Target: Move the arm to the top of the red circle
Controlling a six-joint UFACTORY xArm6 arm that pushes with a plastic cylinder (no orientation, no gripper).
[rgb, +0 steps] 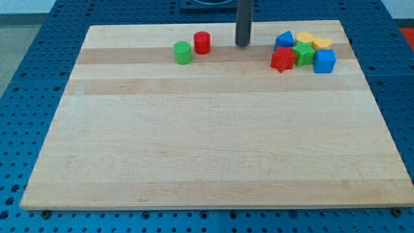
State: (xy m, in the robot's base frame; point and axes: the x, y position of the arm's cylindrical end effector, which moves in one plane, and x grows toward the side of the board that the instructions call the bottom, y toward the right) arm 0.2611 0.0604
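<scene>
- The red circle (202,42) stands on the far part of the counter (213,149), left of centre, close to the far edge.
- A green circle (183,52) sits just beside it, to its left and slightly nearer; I cannot tell whether the two touch.
- My tip (242,44) rests on the counter to the right of the red circle, apart from it, at about the same depth.
- No jaws exist on this arm, only the rod, so there is nothing to spread or pinch.
- Further right lies a cluster, well apart from the red circle: a red star (282,60), a green block (302,54), a blue cube (324,61), a second blue block (284,40) and two yellow blocks (305,38) (322,43), packed tightly.
- The target spot is judged to be the narrow strip between the red circle and the far edge.
- Risk: a straight slide left would likely strike the red circle's right side and shove it into the green circle.
- Risk: the strip is thin, so rounding too tight could nudge the circle nearer.
- Risk: any drift right would disturb the cluster.
</scene>
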